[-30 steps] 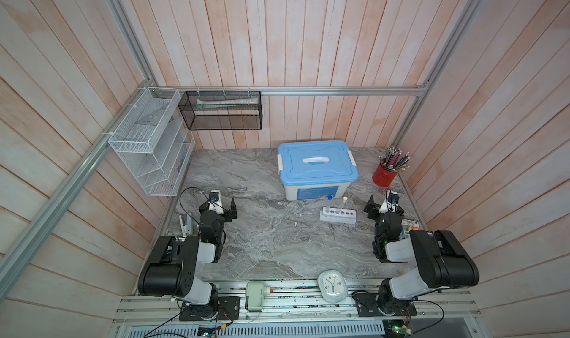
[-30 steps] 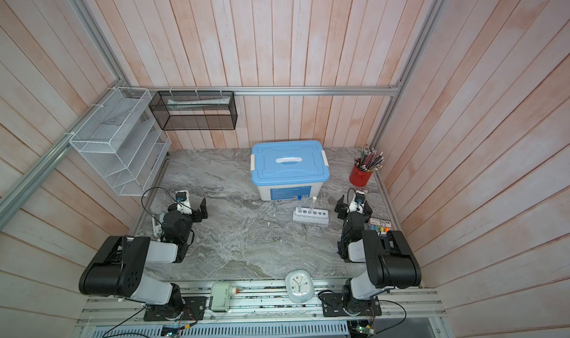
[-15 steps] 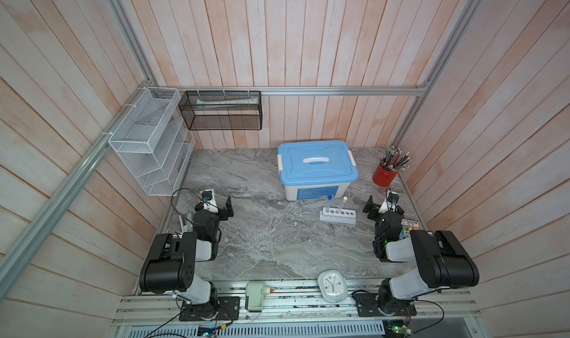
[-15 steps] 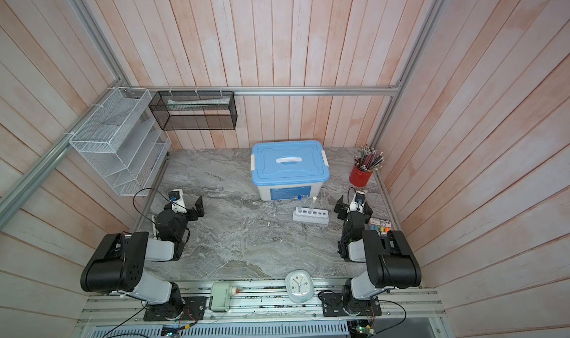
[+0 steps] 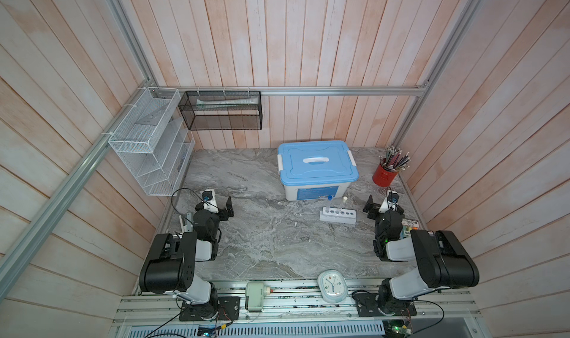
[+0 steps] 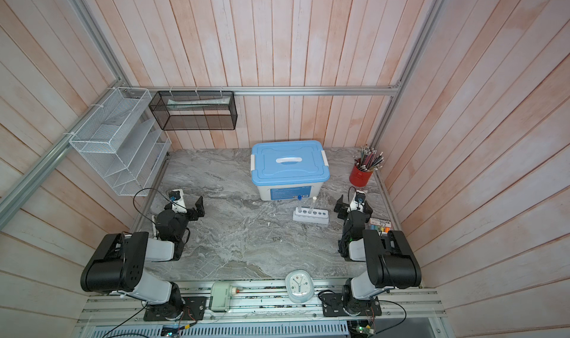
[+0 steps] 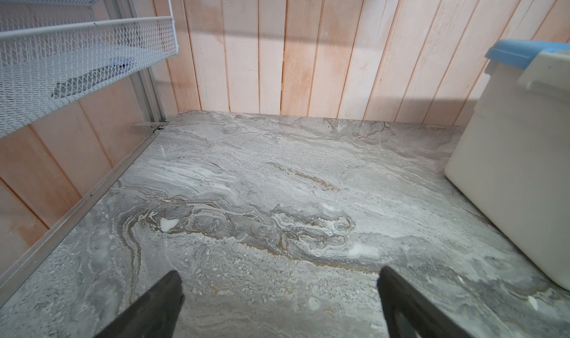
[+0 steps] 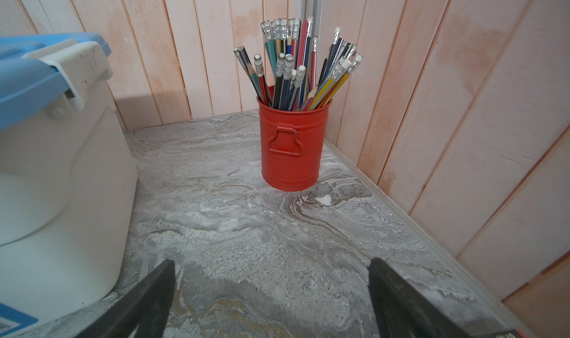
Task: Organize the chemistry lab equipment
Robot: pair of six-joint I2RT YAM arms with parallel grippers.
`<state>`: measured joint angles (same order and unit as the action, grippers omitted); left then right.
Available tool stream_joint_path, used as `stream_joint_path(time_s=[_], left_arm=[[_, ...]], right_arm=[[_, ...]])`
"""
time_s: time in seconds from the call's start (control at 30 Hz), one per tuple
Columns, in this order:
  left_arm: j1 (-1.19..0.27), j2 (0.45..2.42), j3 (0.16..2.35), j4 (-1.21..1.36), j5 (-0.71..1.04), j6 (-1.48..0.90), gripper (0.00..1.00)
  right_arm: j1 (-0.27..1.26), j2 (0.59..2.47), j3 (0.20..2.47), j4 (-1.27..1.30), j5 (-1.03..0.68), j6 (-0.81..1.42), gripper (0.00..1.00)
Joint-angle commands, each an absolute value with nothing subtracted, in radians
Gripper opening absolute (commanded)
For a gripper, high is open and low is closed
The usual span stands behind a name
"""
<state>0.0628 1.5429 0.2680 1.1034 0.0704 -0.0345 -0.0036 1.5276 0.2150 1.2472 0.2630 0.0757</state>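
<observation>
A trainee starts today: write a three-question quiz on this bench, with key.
1. True or false: the blue-capped clear tube and the white-capped clear tube both stand in the white six-hole plastic rack.
2. Which stands closest to the right gripper? A) red metal cup of pencils B) pale oval clock C) white wire shelf
3. Fill in: the left gripper is ____ (open/shut).
Key: 1 true; 2 A; 3 open.
</observation>
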Motion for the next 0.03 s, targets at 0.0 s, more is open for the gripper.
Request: stream_joint_path(time_s=[0.0], left_arm=[[0.061,1.537,0.285,1.109,0.075,-0.041,1.0]], right_arm=[[-0.008,1.519,0.229,1.23,0.247,0.079,0.98]])
